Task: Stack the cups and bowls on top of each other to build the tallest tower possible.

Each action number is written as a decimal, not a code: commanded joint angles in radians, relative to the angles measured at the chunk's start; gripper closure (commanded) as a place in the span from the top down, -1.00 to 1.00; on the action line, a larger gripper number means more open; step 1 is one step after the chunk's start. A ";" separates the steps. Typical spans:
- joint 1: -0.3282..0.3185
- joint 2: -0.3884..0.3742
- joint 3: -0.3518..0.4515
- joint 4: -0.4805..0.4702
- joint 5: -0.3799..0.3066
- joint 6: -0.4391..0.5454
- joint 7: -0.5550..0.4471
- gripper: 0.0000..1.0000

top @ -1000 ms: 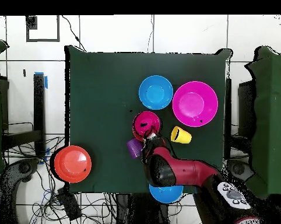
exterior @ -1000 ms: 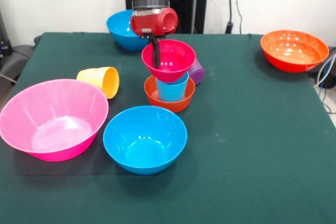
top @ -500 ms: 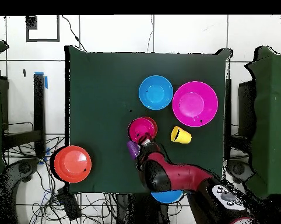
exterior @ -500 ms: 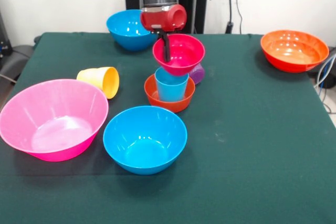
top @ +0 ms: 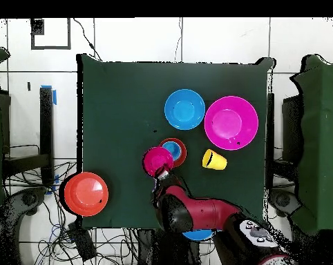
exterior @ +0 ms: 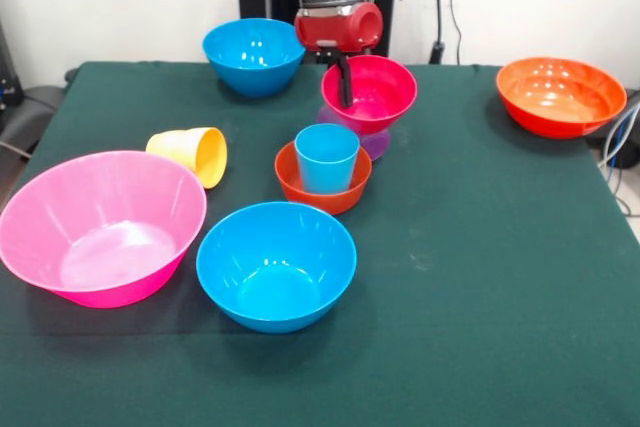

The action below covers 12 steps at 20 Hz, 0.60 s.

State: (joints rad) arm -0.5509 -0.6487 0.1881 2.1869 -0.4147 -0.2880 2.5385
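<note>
My gripper (exterior: 343,80) is shut on the rim of the small magenta bowl (exterior: 372,93), with one dark finger inside it. It holds the bowl above the table, right of the tower. The bowl hangs over the purple cup (exterior: 376,145), which is mostly hidden; I cannot tell whether they touch. The tower is the light blue cup (exterior: 327,157) standing upright in the small orange-red bowl (exterior: 291,175). From overhead, the magenta bowl (top: 157,160) sits beside the light blue cup (top: 172,148), with the gripper (top: 158,174) at its lower edge.
A yellow cup (exterior: 195,154) lies on its side at the left. The big pink bowl (exterior: 100,222) and a blue bowl (exterior: 275,265) sit near the front. Another blue bowl (exterior: 253,54) is at the back, and the wide orange bowl (exterior: 560,95) is at the far right.
The gripper has moved the magenta bowl away from above the light blue cup and carried it right in the front view, over the purple cup. The cup's top is now bare.
</note>
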 commanded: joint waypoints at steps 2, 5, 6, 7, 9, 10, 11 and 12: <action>0.020 0.050 0.009 -0.105 -0.016 -0.017 0.046 -1.00; -0.002 0.038 0.033 -0.120 -0.037 0.005 0.028 -1.00; -0.011 0.036 0.044 -0.118 -0.038 0.020 0.028 -1.00; -0.013 0.032 0.046 -0.116 -0.039 0.023 0.028 -1.00; -0.012 0.027 0.047 -0.107 -0.032 0.029 0.034 -1.00; -0.003 0.024 0.039 -0.105 -0.026 0.026 0.036 -1.00; -0.005 0.018 0.043 -0.101 -0.021 0.037 0.039 -1.00; 0.004 0.013 0.035 -0.099 -0.014 0.037 0.041 -1.00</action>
State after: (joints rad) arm -0.5609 -0.6486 0.1873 2.1653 -0.4157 -0.2890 2.5385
